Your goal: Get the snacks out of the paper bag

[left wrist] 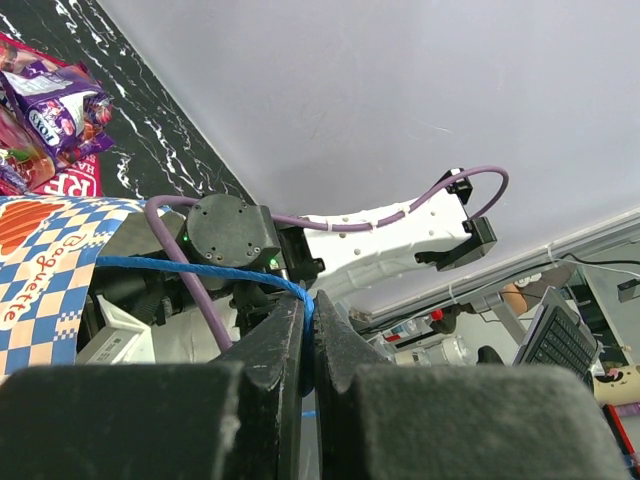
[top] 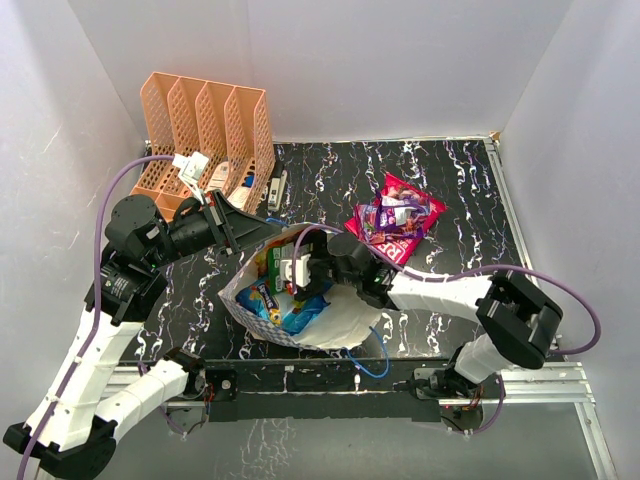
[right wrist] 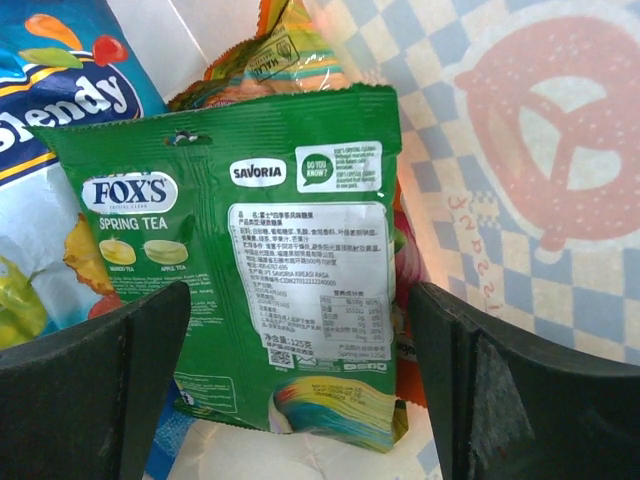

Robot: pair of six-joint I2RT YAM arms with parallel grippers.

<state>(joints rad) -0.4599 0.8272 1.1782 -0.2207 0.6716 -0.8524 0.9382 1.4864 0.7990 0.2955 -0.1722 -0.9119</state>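
Now — left tool (left wrist: 306,318) clamped on bag handle (left wrist: 200,267) | right tool (right wrist: 298,300) apart | two snacks (top: 398,216) out

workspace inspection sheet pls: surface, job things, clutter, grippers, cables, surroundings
surface: black marbled tabletop.
job's things: checkered paper bag lies open near the arm bases; green FOX'S pouch and blue pouch inside; magenta pouch and purple pouch out on the tabletop.
clutter: peach file rack at far left, small items in it.
grippers: left gripper shut on the bag's blue cord handle; right gripper open inside the bag, fingers either side of the green pouch.
cables: purple cables along both arms.
surroundings: white walls on three sides.
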